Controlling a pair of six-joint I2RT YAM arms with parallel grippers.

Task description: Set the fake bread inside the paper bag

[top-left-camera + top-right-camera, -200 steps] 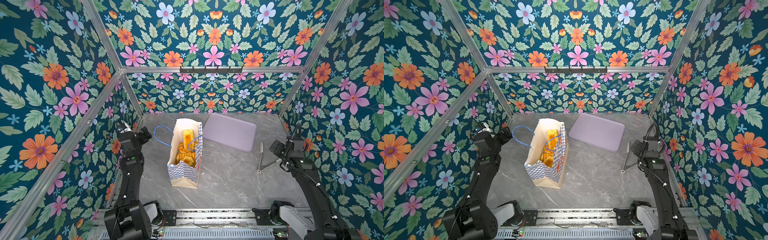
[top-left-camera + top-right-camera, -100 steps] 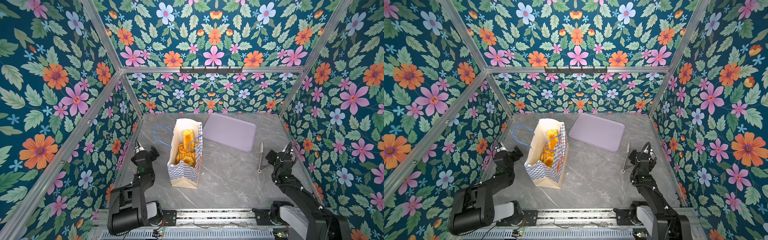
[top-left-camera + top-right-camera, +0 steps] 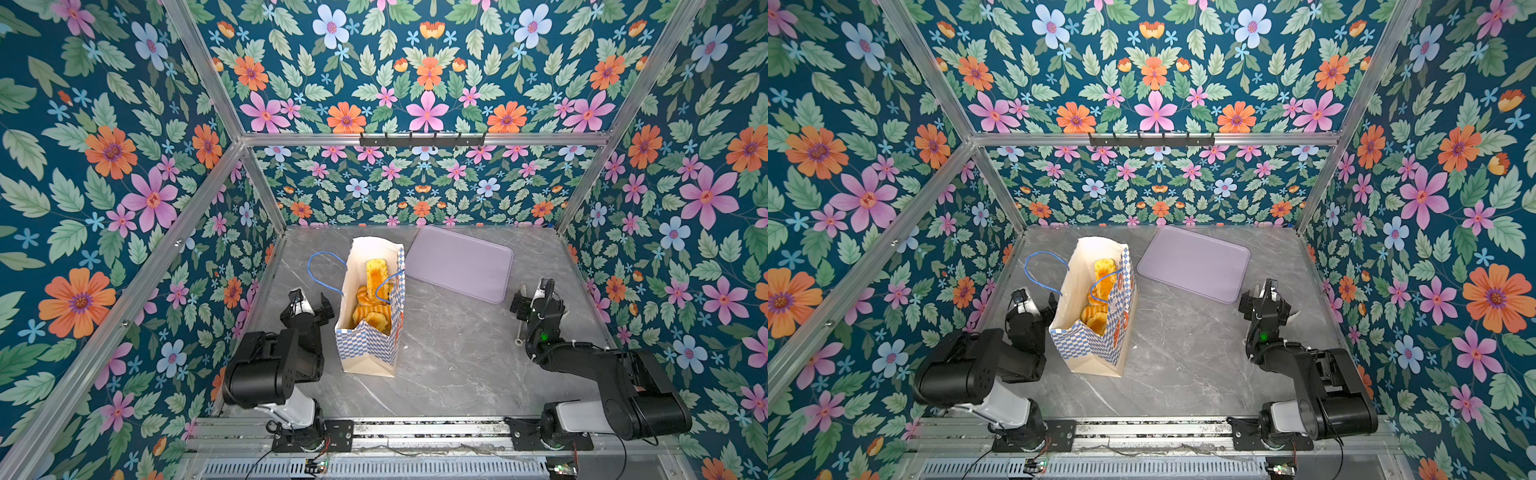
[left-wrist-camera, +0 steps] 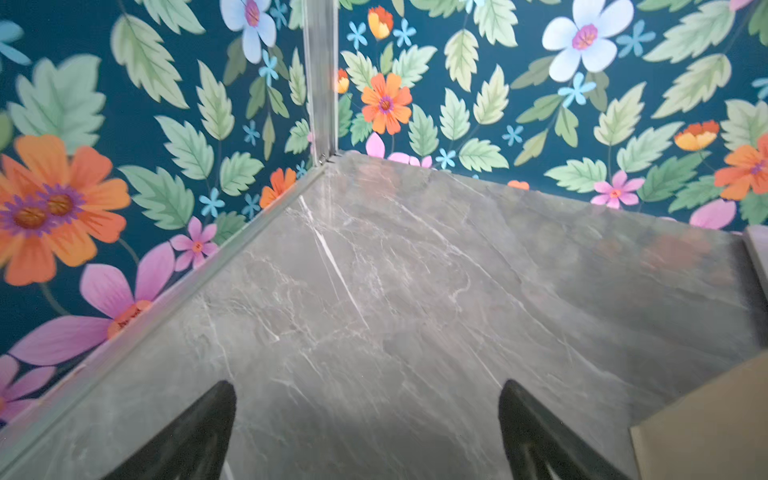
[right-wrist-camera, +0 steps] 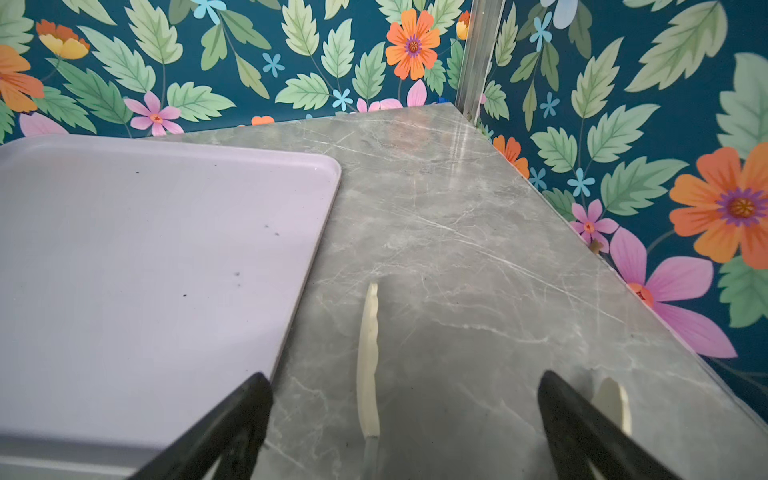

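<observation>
At the left, the left gripper (image 3: 311,300) sits low over the grey marble table (image 3: 449,357) with its jaws spread wide and holding nothing. In the left wrist view only tabletop shows between its black fingers (image 4: 208,415). Just beside it, to the right, the paper bag (image 3: 368,347) stands upright with its mouth open. The fake bread (image 3: 372,309) is piled inside, and one piece rises higher toward the back. Further right a flat lilac tray (image 3: 461,264) lies on the table. Near the right wall the right gripper (image 3: 531,300) is also wide apart and holding nothing. In the right wrist view a pale serrated utensil (image 5: 369,353) lies on the table between its fingers.
</observation>
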